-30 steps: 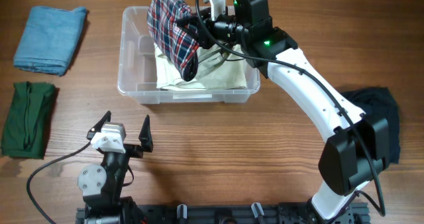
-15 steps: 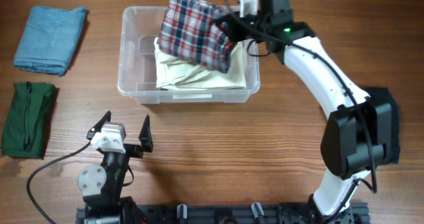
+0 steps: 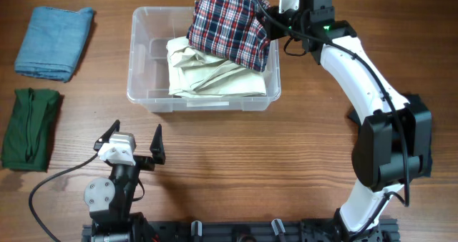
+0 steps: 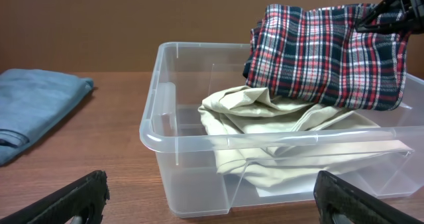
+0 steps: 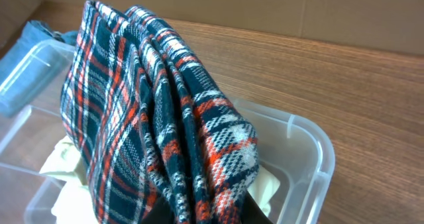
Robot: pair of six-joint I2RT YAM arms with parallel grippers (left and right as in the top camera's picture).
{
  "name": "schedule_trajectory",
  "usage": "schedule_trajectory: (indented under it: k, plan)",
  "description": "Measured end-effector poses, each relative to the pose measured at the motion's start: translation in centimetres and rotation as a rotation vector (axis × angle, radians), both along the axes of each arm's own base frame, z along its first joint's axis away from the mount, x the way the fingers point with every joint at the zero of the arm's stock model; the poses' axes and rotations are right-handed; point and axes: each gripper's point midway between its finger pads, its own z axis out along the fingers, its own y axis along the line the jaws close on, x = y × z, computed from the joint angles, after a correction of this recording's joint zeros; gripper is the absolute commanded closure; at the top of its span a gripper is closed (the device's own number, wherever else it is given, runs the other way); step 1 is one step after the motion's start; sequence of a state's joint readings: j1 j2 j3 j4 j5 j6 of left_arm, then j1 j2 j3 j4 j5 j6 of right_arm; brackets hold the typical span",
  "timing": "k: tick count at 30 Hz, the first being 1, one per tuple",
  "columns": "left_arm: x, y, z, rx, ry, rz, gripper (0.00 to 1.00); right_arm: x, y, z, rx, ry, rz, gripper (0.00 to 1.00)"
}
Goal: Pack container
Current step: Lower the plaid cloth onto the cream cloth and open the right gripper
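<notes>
- Our right gripper (image 3: 270, 16) pinches the plaid cloth (image 3: 229, 23) above the far right corner of the container (image 3: 145, 56) — not yet laid in.
- A cream garment (image 3: 207, 74) already lies inside.
- Our left gripper (image 3: 132, 137) rests wide open; the blue cloth (image 3: 54, 41) and green cloth (image 3: 28, 127) — unpacked — lie off to the left.

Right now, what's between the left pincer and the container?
Nothing: only bare wooden table separates the open left pincer from the container. The overhead view shows the gap, and the left wrist view agrees.
</notes>
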State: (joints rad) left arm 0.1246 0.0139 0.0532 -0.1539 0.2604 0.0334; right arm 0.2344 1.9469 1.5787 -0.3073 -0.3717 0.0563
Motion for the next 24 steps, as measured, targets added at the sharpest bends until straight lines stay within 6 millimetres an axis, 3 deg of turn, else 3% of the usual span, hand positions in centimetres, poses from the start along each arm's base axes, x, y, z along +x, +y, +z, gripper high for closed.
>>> schedule_trajectory:
  k: [6, 8, 9, 11, 17, 21, 24]
  plan:
    - [0.0, 0.0, 0.0, 0.000, 0.000, 0.000, 0.00, 0.3, -0.4, -0.3, -0.080, -0.034, -0.006, 0.92]
    - [0.0, 0.0, 0.0, 0.000, 0.000, 0.000, 0.00, 0.4, -0.6, -0.4, -0.115, -0.051, -0.003, 0.57]
    - [0.0, 0.0, 0.0, 0.000, 0.000, 0.000, 0.00, 0.4, -0.6, -0.5, -0.127, -0.057, -0.001, 0.47]
    - [0.0, 0.0, 0.0, 0.000, 0.000, 0.000, 0.00, 0.6, -0.9, -0.4, -0.169, -0.086, 0.005, 0.41]
    - [0.0, 0.0, 0.0, 0.000, 0.000, 0.000, 0.00, 1.3, -1.6, -0.1, -0.232, -0.140, 0.006, 0.32]
    - [0.0, 0.0, 0.0, 0.000, 0.000, 0.000, 0.00, 1.6, -1.6, 0.6, -0.241, -0.161, 0.007, 0.35]
    - [0.0, 0.0, 0.0, 0.000, 0.000, 0.000, 0.00, 1.7, -1.5, 1.9, -0.232, -0.184, 0.008, 0.42]
